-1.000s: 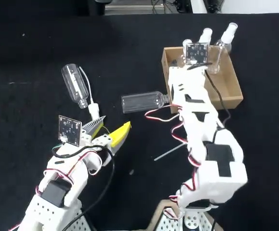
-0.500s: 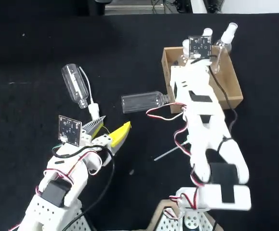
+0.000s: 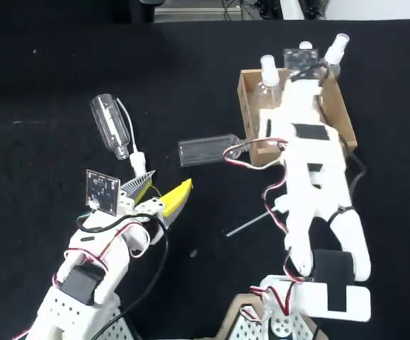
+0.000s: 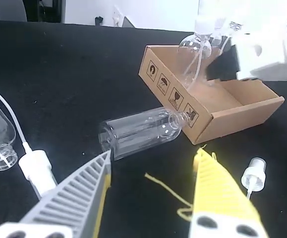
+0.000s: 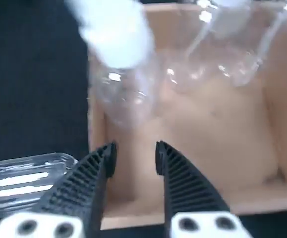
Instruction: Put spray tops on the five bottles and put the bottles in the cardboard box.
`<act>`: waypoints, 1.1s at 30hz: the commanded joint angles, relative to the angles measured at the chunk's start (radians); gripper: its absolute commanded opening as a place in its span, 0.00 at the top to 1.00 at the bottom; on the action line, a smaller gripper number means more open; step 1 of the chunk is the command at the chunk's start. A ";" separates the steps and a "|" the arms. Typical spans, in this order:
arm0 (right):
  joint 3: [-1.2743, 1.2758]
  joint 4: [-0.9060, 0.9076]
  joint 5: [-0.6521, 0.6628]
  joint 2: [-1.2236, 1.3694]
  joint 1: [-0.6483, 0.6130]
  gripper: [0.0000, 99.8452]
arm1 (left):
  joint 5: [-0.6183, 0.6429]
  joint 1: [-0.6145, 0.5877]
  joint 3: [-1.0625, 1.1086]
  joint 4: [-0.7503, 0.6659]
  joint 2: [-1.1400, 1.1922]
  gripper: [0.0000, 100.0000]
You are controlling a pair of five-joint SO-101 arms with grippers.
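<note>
The cardboard box [image 3: 345, 117] sits at the far right with three bottles standing in it, each with a white spray top [image 3: 268, 65]. My right gripper [image 5: 136, 148] hangs over the box floor, mostly closed, nothing between its fingers, with one capped bottle [image 5: 121, 84] just ahead. An uncapped bottle [image 3: 208, 150] lies on its side against the box's left wall. Another uncapped bottle [image 3: 110, 124] lies at the left. A loose spray top [image 3: 138, 162] with its long tube rests just ahead of my open left gripper [image 4: 153, 153].
A second loose spray top [image 4: 253, 173] lies on the black mat near the box's near corner. Its thin tube [image 3: 247, 224] lies on the mat between the two arms. The right arm's body [image 3: 311, 184] stretches over the box's near wall.
The right arm has drawn its gripper back and shifted slightly rightward over the box, uncovering the capped bottle at the box's far left corner. The left arm has stayed still.
</note>
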 commanded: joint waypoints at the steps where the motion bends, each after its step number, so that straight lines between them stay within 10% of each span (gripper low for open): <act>1: -0.064 0.006 0.011 -0.070 0.035 0.91 | -0.005 0.005 0.021 -0.017 -0.011 0.76; 33: -0.226 -0.183 0.002 0.395 0.018 0.99 | -0.005 0.005 0.021 -0.017 -0.011 0.76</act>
